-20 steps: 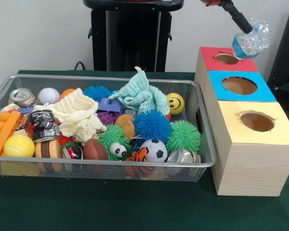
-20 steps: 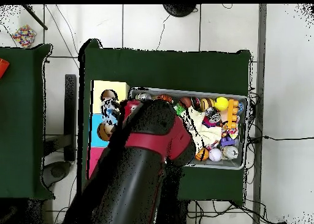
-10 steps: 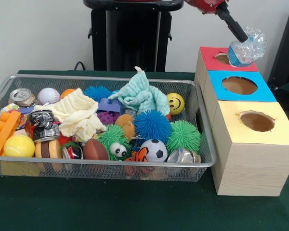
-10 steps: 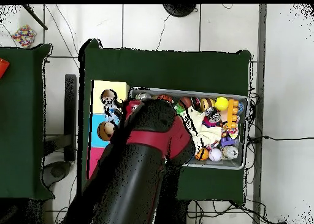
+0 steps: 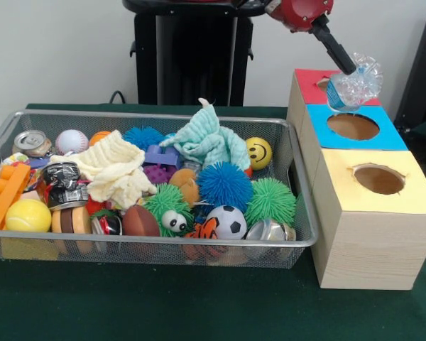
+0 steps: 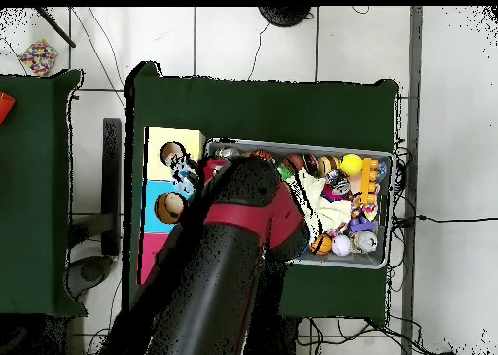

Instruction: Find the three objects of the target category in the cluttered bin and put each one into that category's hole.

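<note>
The end effector (image 5: 344,67) is closed on a crushed clear plastic bottle (image 5: 353,80), carrying it in the air near the boundary between the red-topped box (image 5: 309,87) and the blue-topped box (image 5: 383,135), well clear of the wire-mesh bin (image 5: 298,213). Being held above the boxes rather than over the clutter suggests the bottle belongs to the target category and is being lined up with a hole; whether the red hole (image 5: 325,83), partly hidden behind the bottle, or the blue hole (image 5: 353,126) just in front of it is meant cannot be told. The black stem runs down at a slant from the red wrist (image 5: 302,13), so the grip comes from above and behind. The bottle's long axis lies tilted, roughly crosswise to the stem, its blue-labelled end toward the red box and lower, its clear end up and away; the cap is not discernible. The yellow-topped box (image 5: 405,202) sits nearest on the green tabletop (image 5: 163,302). In the overhead view the arm (image 6: 224,264) covers much of the left part of the bin.
</note>
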